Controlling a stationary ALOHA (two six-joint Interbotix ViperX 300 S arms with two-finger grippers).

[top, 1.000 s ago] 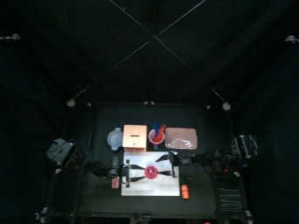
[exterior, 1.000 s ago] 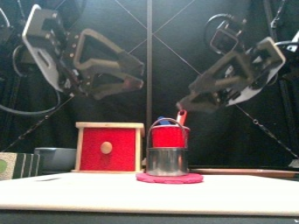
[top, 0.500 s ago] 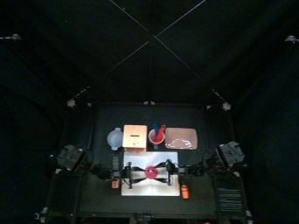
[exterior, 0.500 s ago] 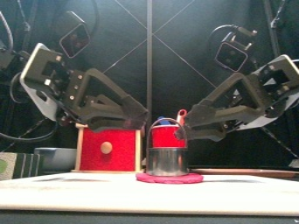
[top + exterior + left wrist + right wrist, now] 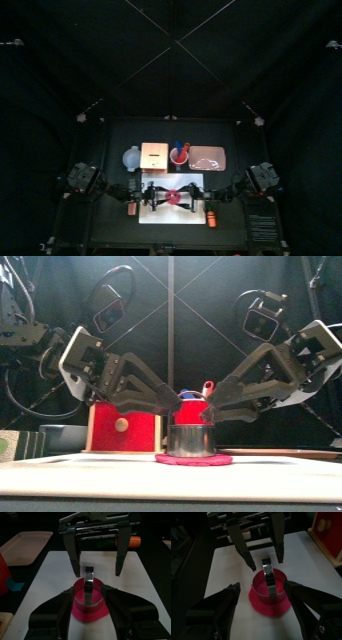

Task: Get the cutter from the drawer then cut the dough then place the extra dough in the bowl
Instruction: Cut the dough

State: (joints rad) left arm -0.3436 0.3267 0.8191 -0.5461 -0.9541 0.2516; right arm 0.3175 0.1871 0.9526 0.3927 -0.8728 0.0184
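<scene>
A round metal cutter (image 5: 191, 440) with an upright strap handle (image 5: 88, 572) stands on the flat pink dough (image 5: 193, 459) in the middle of the white cutting board (image 5: 174, 207). My left gripper (image 5: 163, 408) hangs open just left of the cutter, its jaws reaching toward either side of it (image 5: 89, 592). From the right, my right gripper (image 5: 221, 406) faces it, also open, with the cutter (image 5: 268, 587) between its jaws but untouched. Neither gripper holds anything.
Behind the board stand the wooden box with the red drawer front (image 5: 124, 426), the blue-grey bowl (image 5: 60, 436) to its left, the red cup (image 5: 195, 411) and the pink tray (image 5: 207, 157). An orange toy (image 5: 211, 218) lies by the board's right front.
Both arms have come down and inward from above, bringing their open grippers close to the cutter from either side. Cutter and dough have not moved.
</scene>
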